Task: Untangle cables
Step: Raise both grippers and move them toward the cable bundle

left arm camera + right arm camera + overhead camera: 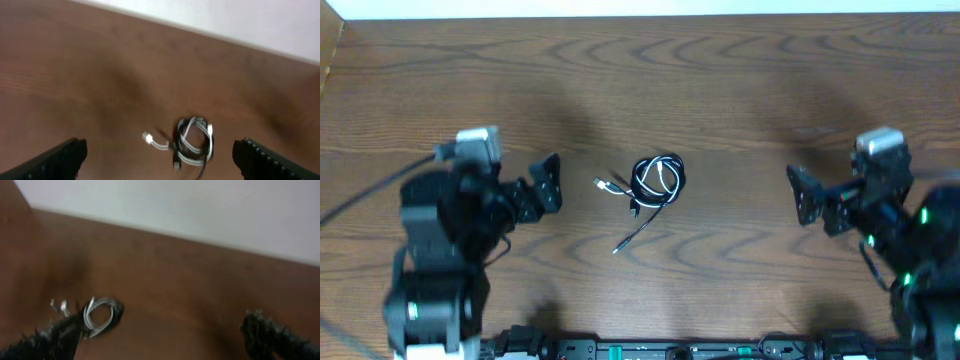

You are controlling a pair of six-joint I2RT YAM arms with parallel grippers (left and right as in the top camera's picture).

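- The cables (658, 180) lie in one small coiled bundle near the middle of the table (720, 80), the black cable (642, 226) and the white cable (665, 178) looped through each other.
- Taking the far edge of the table as twelve o'clock, a short white end with a small plug (603, 184) pokes out of the coil at about nine o'clock.
- A straight black tail leaves the coil toward seven o'clock and ends on bare wood.
- Nothing is touching the bundle; it rests flat on the dark wood grain.
- The left gripper (548, 186) sits at nine o'clock from the coil, near it but apart, its jaws spread wide and holding nothing.
- From the left wrist view, its fingers (60, 160) stand far apart at the bottom corners, with the coil lying on the table between them and further out.
- The right gripper (800, 195) sits at three o'clock, farther from the coil than the left one, jaws likewise spread wide and empty.
- The right wrist view is blurred; its fingers (280, 335) show as dark shapes, with the coil beside the one on the picture's left.
- A thick black wire (370, 195) trails from the left arm toward nine o'clock.
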